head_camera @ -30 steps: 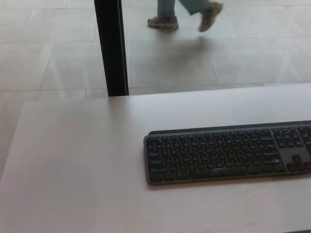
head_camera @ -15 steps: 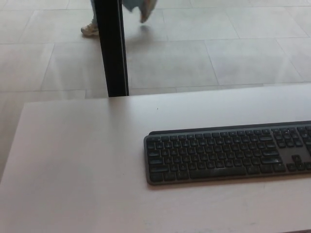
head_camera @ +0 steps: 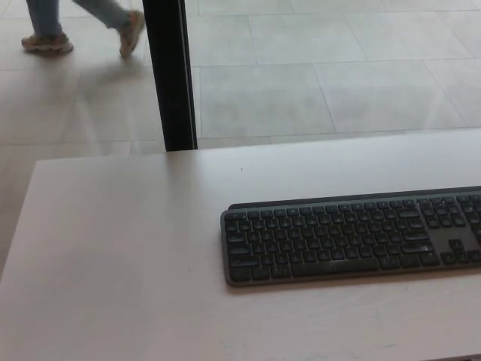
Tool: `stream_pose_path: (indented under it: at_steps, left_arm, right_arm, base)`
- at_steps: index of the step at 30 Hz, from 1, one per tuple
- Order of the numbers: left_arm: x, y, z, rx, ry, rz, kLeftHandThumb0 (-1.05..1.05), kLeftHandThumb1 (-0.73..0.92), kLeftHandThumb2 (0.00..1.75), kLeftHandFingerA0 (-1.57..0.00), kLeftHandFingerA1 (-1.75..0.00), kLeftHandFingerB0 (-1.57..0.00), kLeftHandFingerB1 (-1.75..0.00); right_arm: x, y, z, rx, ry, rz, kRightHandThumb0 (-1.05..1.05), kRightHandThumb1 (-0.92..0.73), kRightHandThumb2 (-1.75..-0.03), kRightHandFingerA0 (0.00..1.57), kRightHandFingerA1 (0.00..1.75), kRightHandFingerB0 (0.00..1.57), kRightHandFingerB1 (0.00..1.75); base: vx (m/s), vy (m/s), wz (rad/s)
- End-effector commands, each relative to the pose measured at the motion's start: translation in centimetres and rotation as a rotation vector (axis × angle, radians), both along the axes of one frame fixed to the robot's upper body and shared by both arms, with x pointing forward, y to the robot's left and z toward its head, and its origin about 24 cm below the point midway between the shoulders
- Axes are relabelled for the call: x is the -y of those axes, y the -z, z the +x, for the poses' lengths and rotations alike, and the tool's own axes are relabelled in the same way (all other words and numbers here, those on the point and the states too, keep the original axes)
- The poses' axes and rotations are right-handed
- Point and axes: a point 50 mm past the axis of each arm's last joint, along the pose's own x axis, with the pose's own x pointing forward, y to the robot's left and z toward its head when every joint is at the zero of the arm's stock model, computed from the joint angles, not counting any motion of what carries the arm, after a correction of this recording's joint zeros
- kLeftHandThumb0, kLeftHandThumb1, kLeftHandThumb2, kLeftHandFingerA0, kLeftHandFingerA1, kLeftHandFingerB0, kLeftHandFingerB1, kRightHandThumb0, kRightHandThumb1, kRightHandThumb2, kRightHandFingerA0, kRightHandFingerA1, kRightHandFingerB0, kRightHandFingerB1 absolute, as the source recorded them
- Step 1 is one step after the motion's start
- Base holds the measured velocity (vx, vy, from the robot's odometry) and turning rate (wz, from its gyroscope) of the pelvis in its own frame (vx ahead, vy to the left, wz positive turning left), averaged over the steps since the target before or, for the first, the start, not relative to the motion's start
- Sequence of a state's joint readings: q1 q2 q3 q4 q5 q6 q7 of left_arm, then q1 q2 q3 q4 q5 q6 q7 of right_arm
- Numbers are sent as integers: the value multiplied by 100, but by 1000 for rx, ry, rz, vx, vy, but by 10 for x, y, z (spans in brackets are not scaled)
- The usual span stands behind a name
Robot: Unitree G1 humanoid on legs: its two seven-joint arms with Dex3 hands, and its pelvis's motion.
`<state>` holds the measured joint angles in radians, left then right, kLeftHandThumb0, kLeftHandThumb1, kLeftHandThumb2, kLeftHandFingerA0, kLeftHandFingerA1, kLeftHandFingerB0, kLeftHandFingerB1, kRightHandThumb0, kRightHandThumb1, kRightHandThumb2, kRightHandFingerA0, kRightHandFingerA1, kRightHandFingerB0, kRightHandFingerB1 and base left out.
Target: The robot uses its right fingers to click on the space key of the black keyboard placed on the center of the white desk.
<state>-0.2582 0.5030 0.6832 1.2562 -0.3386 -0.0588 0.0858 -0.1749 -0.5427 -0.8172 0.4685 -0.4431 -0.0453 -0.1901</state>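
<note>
**No hand over the keys yet**

Neither of the robot's hands shows in the head view, so whether their fingers are spread or pressed together cannot be told. The right hand would be expected from the picture's right edge, and nothing has entered there in the last second.

The flat black rectangular keyboard (head_camera: 352,239) lies on the white desk (head_camera: 113,256), right of the picture's centre, its right end cut off by the frame. The space key (head_camera: 336,266), a long bar in the bottom row, sits near the keyboard's front edge, bare and untouched.

Nothing on the desk has changed: the keyboard lies where it did a second ago. The only movement is behind it, where a person's legs (head_camera: 79,26) in blue trousers and light shoes have walked across the tiled floor (head_camera: 323,75) from the right of the black vertical post (head_camera: 170,75) to its left. The press, then, seems not yet begun.

The key legends are too small to read, and no brand mark is legible.
</note>
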Motion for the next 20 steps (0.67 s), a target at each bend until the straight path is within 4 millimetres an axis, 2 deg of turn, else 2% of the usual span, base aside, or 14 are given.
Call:
stream_pose_path:
  at_steps: [1, 2, 5, 8, 9, 10, 11, 12, 13, 14, 16, 17, 18, 20]
  left_arm:
    - [-7, -3, -8, 4, -15, 23, -62, 81, 64, -76, -64, -62, -55]
    - [-6, -3, -8, 10, -22, 21, -61, 80, 64, -76, -66, -59, -55]
    - [-5, -2, -7, 19, -24, 11, -60, 81, 64, -74, -67, -57, -55]
    - [-5, -1, -9, 24, -22, 6, -61, 81, 64, -74, -67, -57, -55]
    - [-5, -1, -9, 13, -30, 10, -61, 79, 64, -78, -66, -61, -55]
    - [-5, -1, -9, 12, -31, 11, -61, 79, 64, -78, -66, -61, -55]
    - [-5, -1, -9, 12, -30, 10, -61, 80, 64, -78, -66, -61, -55]
    - [-5, -1, -9, 8, -27, 11, -61, 81, 64, -77, -67, -63, -55]
    - [-5, -1, -9, 6, -24, 13, -61, 81, 64, -77, -66, -62, -55]
    - [-5, -1, -9, 8, -26, 13, -61, 81, 64, -77, -66, -62, -55]
    - [-5, -1, -9, 16, -25, 8, -61, 81, 64, -76, -67, -59, -55]
    - [-5, -1, -9, 15, -23, 8, -60, 80, 64, -76, -66, -60, -55]
    - [-5, -1, -9, 19, -22, 5, -57, 76, 63, -71, -65, -56, -54]
    - [-5, -1, -9, 30, -20, -1, -57, 76, 63, -71, -65, -56, -54]
  right_arm:
    - [-13, 129, -54, 490, 384, 923, -40, -57, -66, 110, 146, 73, 75]
    - [-15, 132, -52, 492, 363, 966, -40, -56, -67, 113, 144, 67, 72]
    - [-19, 137, -48, 510, 318, 1025, -36, -50, -71, 104, 144, 71, 77]
    - [-23, 141, -46, 494, 269, 1066, -34, -48, -73, 104, 145, 68, 75]
    - [-25, 145, -45, 495, 245, 1098, -31, -50, -73, 95, 136, 83, 88]
    - [-26, 145, -45, 496, 242, 1102, -31, -50, -73, 95, 136, 83, 88]
    - [-26, 145, -45, 511, 239, 1113, -31, -50, -73, 95, 119, 75, 84]
    - [-30, 144, -43, 551, 248, 1140, -44, -61, -65, 81, 89, 61, 86]
    - [-34, 142, -40, 575, 265, 1157, -47, -64, -63, 74, 83, 50, 77]
    - [-35, 142, -39, 575, 260, 1154, -47, -64, -63, 74, 83, 50, 77]
    - [-37, 144, -37, 579, 252, 1173, -45, -64, -59, 58, 79, 39, 66]
    - [-37, 145, -37, 583, 253, 1178, -42, -62, -57, 57, 77, 48, 69]
    - [-38, 145, -36, 593, 249, 1186, -39, -62, -58, 52, 78, 44, 61]
    - [-39, 146, -36, 594, 231, 1193, -39, -62, -58, 52, 78, 44, 61]
  base:
    - [0, 0, 0]
    - [0, 0, 0]
    - [0, 0, 0]
    - [0, 0, 0]
    - [0, 0, 0]
    - [0, 0, 0]
    - [0, 0, 0]
    - [0, 0, 0]
    - [0, 0, 0]
    - [0, 0, 0]
    - [0, 0, 0]
    - [0, 0, 0]
    - [0, 0, 0]
    - [0, 0, 0]
